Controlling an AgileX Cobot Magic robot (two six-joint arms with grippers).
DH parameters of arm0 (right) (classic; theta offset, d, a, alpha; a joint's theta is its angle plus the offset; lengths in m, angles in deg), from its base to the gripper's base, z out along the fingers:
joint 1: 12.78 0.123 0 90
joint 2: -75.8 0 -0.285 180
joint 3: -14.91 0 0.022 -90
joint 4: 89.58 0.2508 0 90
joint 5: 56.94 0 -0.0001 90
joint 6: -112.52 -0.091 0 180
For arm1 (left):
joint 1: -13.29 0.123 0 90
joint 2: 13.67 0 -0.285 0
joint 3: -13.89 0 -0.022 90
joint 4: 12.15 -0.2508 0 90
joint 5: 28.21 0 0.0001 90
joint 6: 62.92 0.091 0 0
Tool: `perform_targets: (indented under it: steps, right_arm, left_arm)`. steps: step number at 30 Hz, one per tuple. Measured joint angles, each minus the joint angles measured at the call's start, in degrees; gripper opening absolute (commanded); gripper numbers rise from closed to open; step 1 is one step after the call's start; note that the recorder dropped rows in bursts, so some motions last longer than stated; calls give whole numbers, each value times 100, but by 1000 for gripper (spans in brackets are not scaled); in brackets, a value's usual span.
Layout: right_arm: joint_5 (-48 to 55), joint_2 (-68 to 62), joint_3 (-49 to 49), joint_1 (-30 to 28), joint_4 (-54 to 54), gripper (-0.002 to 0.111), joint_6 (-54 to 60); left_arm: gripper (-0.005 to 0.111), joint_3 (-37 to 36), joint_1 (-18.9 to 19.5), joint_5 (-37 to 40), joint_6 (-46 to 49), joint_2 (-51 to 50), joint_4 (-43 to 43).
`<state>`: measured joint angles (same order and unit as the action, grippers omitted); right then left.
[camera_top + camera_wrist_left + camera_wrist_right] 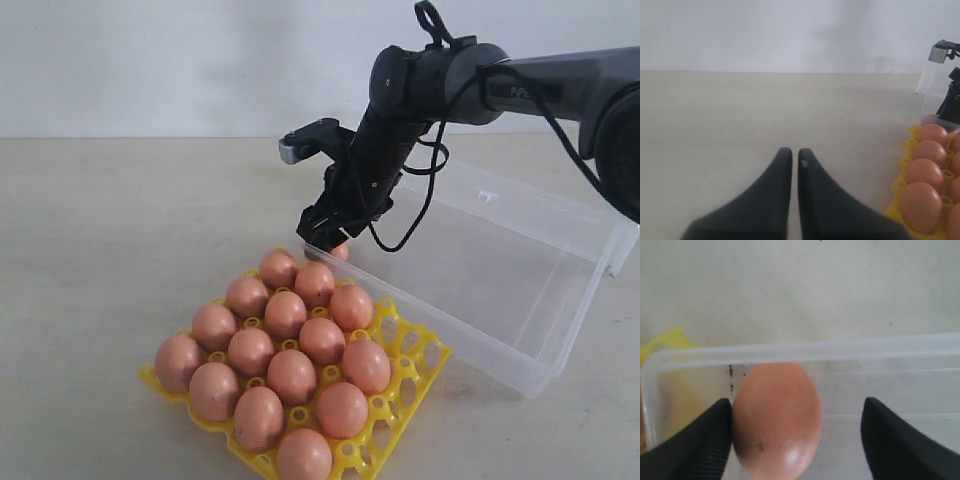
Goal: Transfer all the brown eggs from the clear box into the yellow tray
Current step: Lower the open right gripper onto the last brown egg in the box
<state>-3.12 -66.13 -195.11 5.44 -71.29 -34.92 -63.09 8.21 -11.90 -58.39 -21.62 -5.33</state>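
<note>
Several brown eggs (290, 375) fill most cups of the yellow tray (420, 370). One brown egg (776, 420) lies in the corner of the clear box (520, 290) nearest the tray. My right gripper (325, 240) reaches down into that corner. In the right wrist view it (797, 407) stands open around the egg, one finger (710, 440) against its side and the other well apart. My left gripper (791, 152) is shut with nothing in it, well above the bare table beside the tray (900, 185).
The clear box's rim (840, 347) runs just past the egg, with a yellow tray corner (665, 340) beyond it. Some of the tray's cups along its box side hold no eggs. Pale tabletop stretches to the left of the tray.
</note>
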Motion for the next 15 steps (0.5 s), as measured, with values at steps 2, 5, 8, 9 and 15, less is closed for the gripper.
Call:
perform_targets:
  steps: [2,5,8,9,15]
  right_arm:
    - [0,-57,0,0,28,12,0]
    - [0,-65,0,0,52,0,0]
    - [0,-65,0,0,52,0,0]
    - [0,-65,0,0,52,0,-44]
    - [35,34,0,0,-214,0,-1135]
  left_arm:
    - [4,0,0,0,0,0,0]
    - [4,0,0,0,0,0,0]
    - [4,0,0,0,0,0,0]
    - [4,0,0,0,0,0,0]
    - [4,0,0,0,0,0,0]
